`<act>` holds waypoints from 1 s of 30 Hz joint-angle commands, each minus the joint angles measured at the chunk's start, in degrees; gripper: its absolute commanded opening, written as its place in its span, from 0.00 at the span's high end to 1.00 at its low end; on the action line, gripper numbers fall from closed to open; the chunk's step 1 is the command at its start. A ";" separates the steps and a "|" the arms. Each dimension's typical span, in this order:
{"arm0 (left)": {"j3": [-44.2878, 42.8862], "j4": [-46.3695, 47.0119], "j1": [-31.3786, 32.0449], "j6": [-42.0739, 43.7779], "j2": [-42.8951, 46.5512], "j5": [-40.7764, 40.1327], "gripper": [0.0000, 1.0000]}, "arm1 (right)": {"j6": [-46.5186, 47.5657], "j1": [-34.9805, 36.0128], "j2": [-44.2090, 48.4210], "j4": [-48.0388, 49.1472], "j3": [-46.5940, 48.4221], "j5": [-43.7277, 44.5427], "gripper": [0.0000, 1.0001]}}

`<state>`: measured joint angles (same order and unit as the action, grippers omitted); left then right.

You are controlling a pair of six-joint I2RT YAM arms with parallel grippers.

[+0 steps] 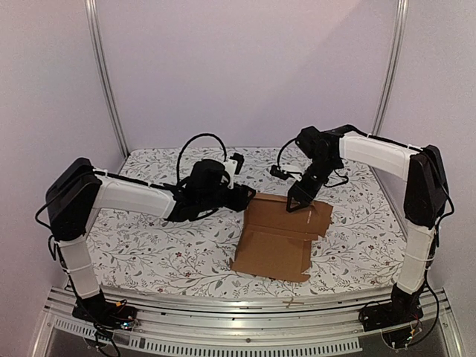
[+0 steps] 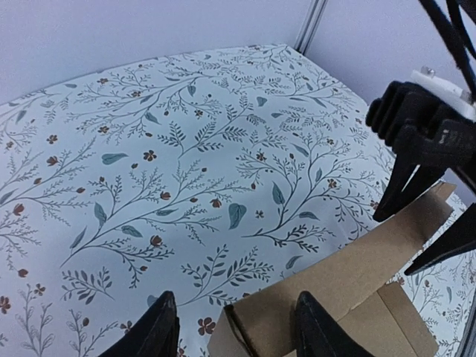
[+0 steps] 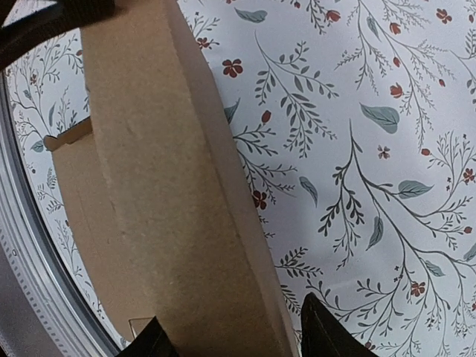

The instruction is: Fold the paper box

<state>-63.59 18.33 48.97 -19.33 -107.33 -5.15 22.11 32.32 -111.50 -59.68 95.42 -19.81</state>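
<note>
The paper box (image 1: 274, 245) lies on the counter (image 1: 149, 238) just below the right pincer (image 3: 238, 335), whose wide jaws straddle its raised far flap (image 3: 156, 186). The left pincer (image 2: 236, 327), also wide, brackets the flap's corner. I'd pinch low near the crease and roll both ends over together.

No legible text, label, brand, number or sign appears in any view; the paper box (image 1: 275, 238) presents plain brown faces; the table cover (image 1: 149, 245) bears only a floral print.
</note>
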 commanded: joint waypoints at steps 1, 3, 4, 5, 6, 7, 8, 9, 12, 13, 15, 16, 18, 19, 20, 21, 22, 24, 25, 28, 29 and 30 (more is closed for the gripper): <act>1.79 -1.62 -0.02 0.05 -0.66 2.92 0.47 | 0.97 0.80 2.36 2.68 -2.54 3.07 0.50; 2.42 -1.63 -0.02 0.12 -0.23 2.39 0.48 | 0.64 0.87 2.26 3.21 -2.91 3.60 0.50; 2.56 -1.75 -0.02 0.17 -0.05 2.08 0.48 | 0.51 0.84 2.26 3.39 -3.03 3.83 0.50; 2.55 -2.03 -0.02 0.34 0.07 1.74 0.48 | 0.49 0.85 2.26 3.56 -3.04 4.02 0.50; 2.51 -2.39 -0.02 0.47 0.24 1.46 0.48 | 0.48 0.90 2.34 3.52 -3.04 4.09 0.50; 2.58 -2.52 -0.02 0.49 0.47 1.38 0.48 | 0.48 0.84 2.55 3.52 -3.04 4.06 0.49; 2.71 -2.55 -0.02 0.52 0.72 1.37 0.48 | 0.48 0.87 2.72 3.60 -3.04 3.97 0.49; 2.91 -2.57 0.05 0.46 1.00 1.36 0.48 | 0.60 0.83 3.21 3.57 -3.04 3.91 0.49; 3.64 -2.61 0.20 -0.28 2.12 1.07 0.49 | 1.29 0.83 5.11 2.63 -2.51 3.83 0.47; 3.79 -2.73 0.24 -0.47 2.50 1.02 0.49 | 1.67 0.78 5.91 1.77 -2.36 3.25 0.46; 3.99 -3.04 0.33 -0.49 3.30 1.03 0.49 | 2.99 0.61 8.37 0.09 -2.72 1.78 0.45; 4.00 -3.18 0.41 -0.39 3.67 1.06 0.49 | 3.81 0.32 10.52 -0.39 -3.22 1.00 0.44; 4.00 -3.48 0.47 -0.12 4.27 1.09 0.49 | 4.68 -0.80 13.46 -1.32 -4.43 -0.31 0.43; 3.94 -3.65 0.45 -0.01 4.58 1.02 0.49 | 5.30 -1.83 15.37 -1.78 -5.46 -0.54 0.42; 3.81 -3.89 0.50 0.09 4.73 1.04 0.49 | 5.73 -2.40 16.37 -1.83 -6.20 -0.14 0.42; 3.61 -4.39 0.51 0.20 4.96 1.13 0.49 | 6.38 -3.00 17.60 -1.64 -7.38 0.92 0.42; 3.45 -4.73 0.51 0.22 5.17 1.29 0.49 | 6.70 -3.49 18.22 -1.26 -8.80 2.48 0.41; 3.39 -5.21 0.59 0.20 5.61 1.41 0.49 | 7.33 -4.62 19.20 -0.20 -11.55 4.51 0.41; 3.50 -5.48 0.64 0.11 6.00 1.31 0.49 | 7.48 -5.19 19.36 0.69 -12.88 5.10 0.41; 4.12 -6.31 1.07 0.14 7.95 0.74 0.49 | 7.20 -6.45 20.19 4.33 -17.21 7.61 0.41; 4.28 -6.86 1.16 0.30 8.92 0.43 0.49 | 7.04 -6.83 20.45 5.58 -18.02 8.73 0.41; 4.41 -7.51 1.27 0.63 9.96 0.01 0.49 | 6.99 -7.40 20.77 6.77 -18.66 9.20 0.41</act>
<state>-60.36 14.48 49.25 -19.68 -101.80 -4.01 28.58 26.39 -90.87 -57.17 80.05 -14.87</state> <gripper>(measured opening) 0.508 0.590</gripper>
